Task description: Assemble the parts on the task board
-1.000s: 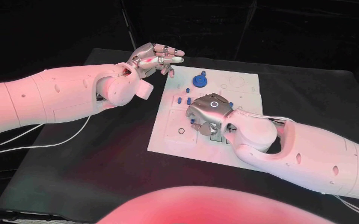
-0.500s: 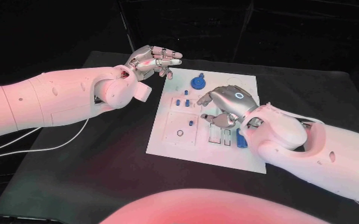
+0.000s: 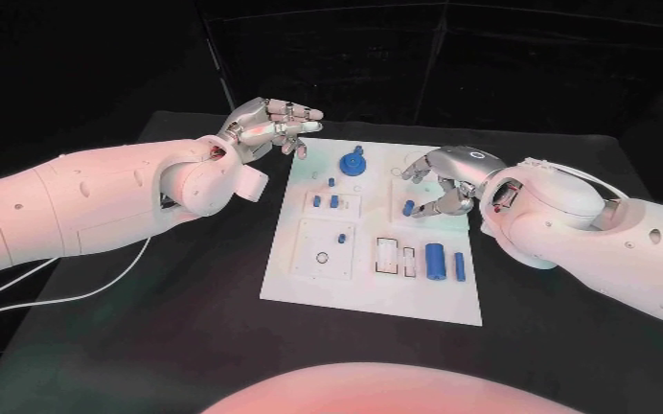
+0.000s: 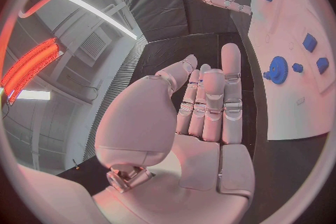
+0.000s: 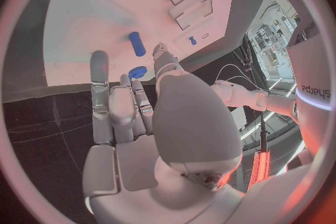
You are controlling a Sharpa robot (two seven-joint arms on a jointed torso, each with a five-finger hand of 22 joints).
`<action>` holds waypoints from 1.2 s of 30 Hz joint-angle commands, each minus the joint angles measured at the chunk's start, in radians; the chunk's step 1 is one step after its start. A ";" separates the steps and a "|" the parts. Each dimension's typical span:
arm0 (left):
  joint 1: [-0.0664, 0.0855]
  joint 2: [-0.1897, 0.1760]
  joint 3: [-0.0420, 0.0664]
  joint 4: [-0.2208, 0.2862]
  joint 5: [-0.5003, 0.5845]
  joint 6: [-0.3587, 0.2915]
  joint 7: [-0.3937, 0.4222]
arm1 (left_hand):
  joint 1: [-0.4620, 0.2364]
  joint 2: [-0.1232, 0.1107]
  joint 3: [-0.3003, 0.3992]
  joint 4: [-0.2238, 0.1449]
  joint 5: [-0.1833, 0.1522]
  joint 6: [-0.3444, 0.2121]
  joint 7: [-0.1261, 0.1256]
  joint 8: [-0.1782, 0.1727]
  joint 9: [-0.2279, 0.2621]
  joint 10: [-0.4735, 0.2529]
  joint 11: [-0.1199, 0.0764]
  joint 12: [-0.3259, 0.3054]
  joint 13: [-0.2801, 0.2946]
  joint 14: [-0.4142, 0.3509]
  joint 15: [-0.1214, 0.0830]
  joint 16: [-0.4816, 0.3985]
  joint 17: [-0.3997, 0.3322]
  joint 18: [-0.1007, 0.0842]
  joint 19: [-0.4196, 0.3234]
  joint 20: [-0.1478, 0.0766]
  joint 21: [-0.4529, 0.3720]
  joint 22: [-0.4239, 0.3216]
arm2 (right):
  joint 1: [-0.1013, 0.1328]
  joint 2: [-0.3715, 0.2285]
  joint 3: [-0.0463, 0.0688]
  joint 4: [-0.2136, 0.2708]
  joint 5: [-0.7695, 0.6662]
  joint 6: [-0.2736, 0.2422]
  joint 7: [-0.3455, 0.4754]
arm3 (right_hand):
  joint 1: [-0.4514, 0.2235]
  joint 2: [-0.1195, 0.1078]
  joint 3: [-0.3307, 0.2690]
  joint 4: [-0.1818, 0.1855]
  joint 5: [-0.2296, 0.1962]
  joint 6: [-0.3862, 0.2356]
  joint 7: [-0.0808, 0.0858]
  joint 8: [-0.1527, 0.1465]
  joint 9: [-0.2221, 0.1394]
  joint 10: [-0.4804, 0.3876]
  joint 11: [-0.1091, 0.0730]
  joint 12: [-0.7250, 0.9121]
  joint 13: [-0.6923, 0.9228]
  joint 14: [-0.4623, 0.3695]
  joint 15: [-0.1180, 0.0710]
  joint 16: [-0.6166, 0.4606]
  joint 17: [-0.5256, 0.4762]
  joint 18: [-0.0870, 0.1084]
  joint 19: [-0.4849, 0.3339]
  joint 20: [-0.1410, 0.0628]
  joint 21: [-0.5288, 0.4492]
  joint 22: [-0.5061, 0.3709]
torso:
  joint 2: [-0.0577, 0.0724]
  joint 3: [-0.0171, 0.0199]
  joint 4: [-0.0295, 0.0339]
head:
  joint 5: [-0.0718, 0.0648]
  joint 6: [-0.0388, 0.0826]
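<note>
Right hand [image 3: 445, 182], fingers spread and empty, over task board [image 3: 318, 285] right edge; we pinch loose blue peg [image 3: 409, 208] squarely, lift upright.

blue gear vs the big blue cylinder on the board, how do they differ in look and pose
The blue gear is round and toothed with a knob at its far rim; the big blue cylinder is a plain smooth bar. The gear sits near the far edge of the task board; the cylinder lies flat on its side nearer the robot, beside the slots. Both are blue, and no hand touches either.
</note>
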 commanded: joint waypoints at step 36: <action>0.002 -0.002 0.001 0.002 -0.002 0.002 0.013 | 0.001 0.010 -0.010 0.001 0.005 -0.002 -0.001 0.005 0.000 -0.005 0.002 0.006 0.002 0.003 -0.007 0.007 0.000 0.014 0.002 -0.003 -0.007 -0.002 | 0.003 0.074 -0.001 -0.075 -0.009 0.188 0.019 | 0.100 0.114 0.231 -0.052 -0.032 0.268 0.024 0.010 0.003 0.276 -0.039 -0.024 -0.007 0.024 -0.028 0.073 0.104 0.010 0.039 -0.029 0.029 0.029 | 0.001 -0.0001 0.0001 | 0.003 -0.009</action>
